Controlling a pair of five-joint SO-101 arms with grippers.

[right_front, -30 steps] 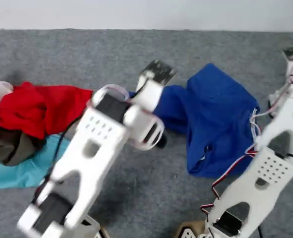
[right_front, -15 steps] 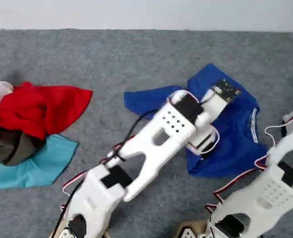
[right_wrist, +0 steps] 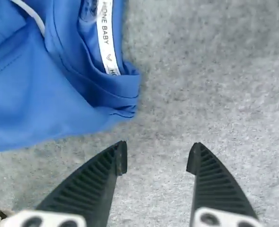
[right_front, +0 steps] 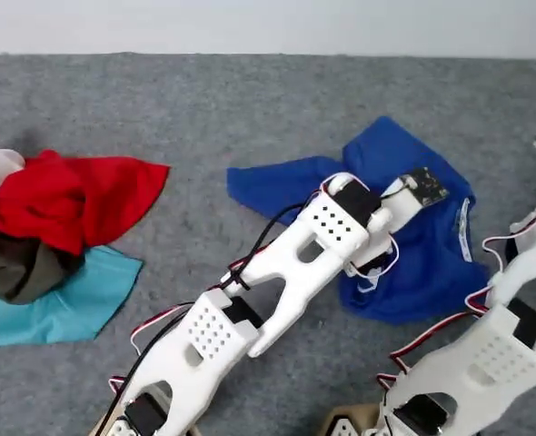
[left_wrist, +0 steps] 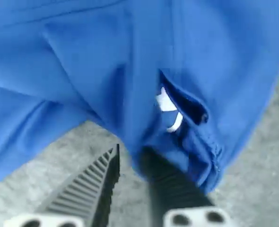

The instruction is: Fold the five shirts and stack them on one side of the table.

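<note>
Left end effector (left_wrist: pixel 131 151) hung narrowly parted at the edge of the blue shirt (right_front: pixel 391 168) — right end effector (right_wrist: pixel 159 146) partly open over the bench (right_wrist: pixel 215 71).

Plain blue shirt (right_front: pixel 388 159), red shirt (right_front: pixel 77 195) and teal shirt (right_front: pixel 59 309); grey table (right_front: pixel 204 109).

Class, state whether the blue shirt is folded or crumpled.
Crumpled: the blue shirt lies bunched with uneven creases, one part trailing sideways.
</note>
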